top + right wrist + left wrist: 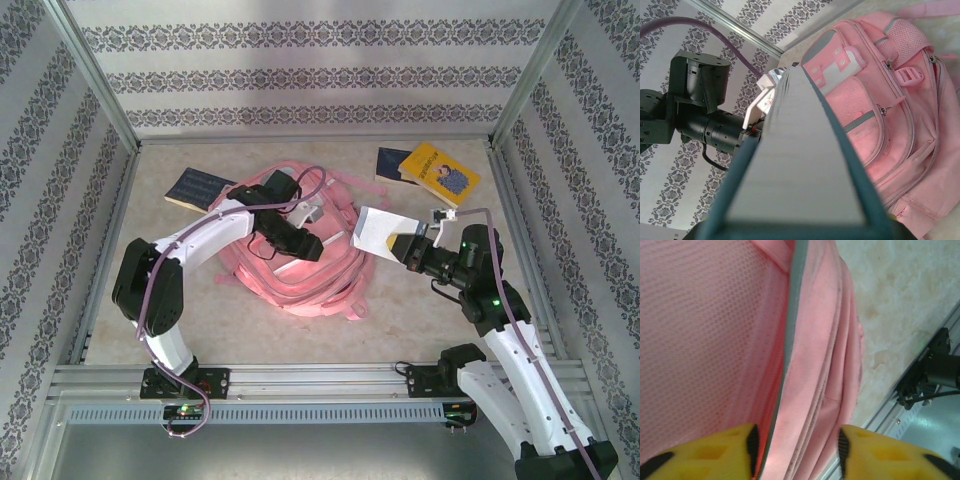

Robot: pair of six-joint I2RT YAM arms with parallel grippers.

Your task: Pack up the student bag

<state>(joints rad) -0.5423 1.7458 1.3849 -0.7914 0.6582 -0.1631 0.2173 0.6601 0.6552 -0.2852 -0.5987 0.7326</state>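
Even daylight; student bag (715, 340), book (800, 165) blurred close-up.

One pink backpack (320, 285). Four books: a grey-edged book (372, 230) clamped in the right tool (405, 242), a yellow book (440, 175) and a dark book (389, 163) beyond that tool, and a dark-blue book (198, 188) beyond the left tool (305, 245). Two tools.

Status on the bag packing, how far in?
Done: nothing visibly packed. In hand: right gripper holds a teal-covered, grey-paged book beside the large pink fabric backpack; left gripper has a fold of its fabric between its fingers. Left: insert that book; the yellow book and dark blue book lie outside it.
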